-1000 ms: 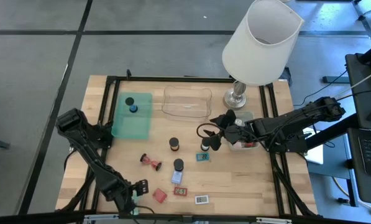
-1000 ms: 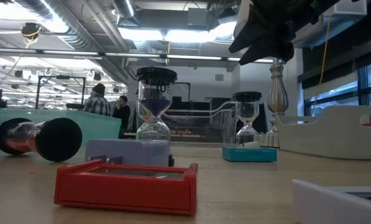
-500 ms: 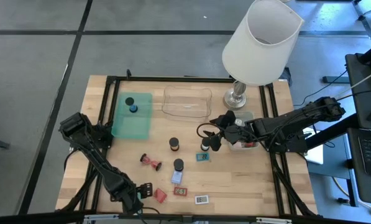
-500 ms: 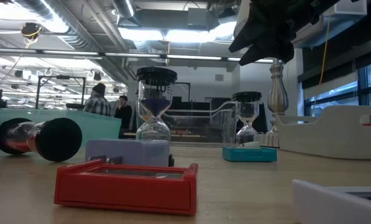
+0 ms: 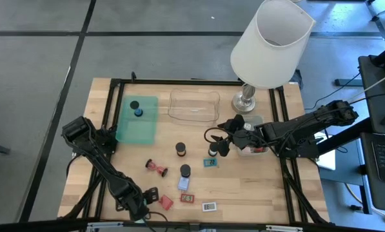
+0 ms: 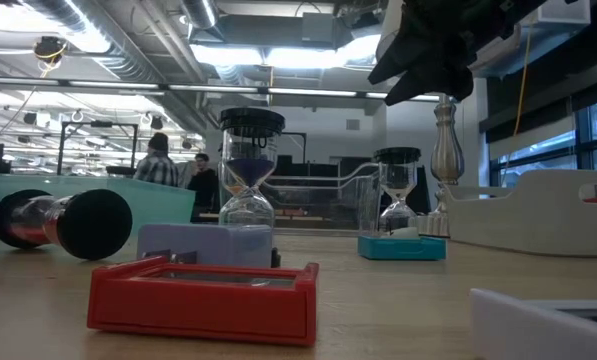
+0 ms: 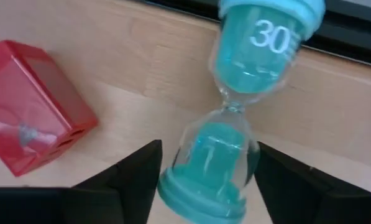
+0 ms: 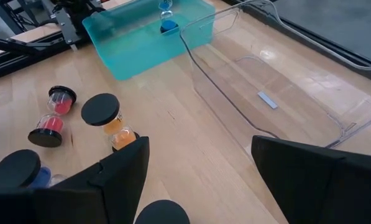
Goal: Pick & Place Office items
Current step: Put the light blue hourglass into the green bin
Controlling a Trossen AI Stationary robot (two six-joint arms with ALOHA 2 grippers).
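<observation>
A teal hourglass (image 7: 232, 124) marked 30 lies on its side on the wood by the table's near left corner, with a red block (image 7: 30, 112) beside it. My left gripper (image 7: 207, 168) points down over it, open, one finger on each side of its lower bulb and end cap. My right gripper (image 5: 221, 140) hangs open above the table's middle right, nothing between its fingers (image 8: 123, 168). Under and around it stand hourglasses with black caps (image 5: 180, 149) (image 5: 185, 171), and a red one (image 5: 157, 167) lies flat. My left gripper comes from above with its fingers across the teal hourglass, at the end cap (image 7: 197, 196) and lower bulb. The fingers stand very close on both sides; I cannot tell whether they touch. The hourglass lies on the table.
At the back are a green tray (image 5: 140, 125) holding a blue hourglass (image 5: 136, 109), a clear tray (image 5: 193, 105) and a big white lamp (image 5: 269, 45). Small flat blocks lie near the front: blue (image 5: 184, 184), red (image 5: 187, 198), white (image 5: 209, 207), teal (image 5: 209, 162).
My left gripper has sunk toward the table at the near left corner. My right gripper has kept still.
</observation>
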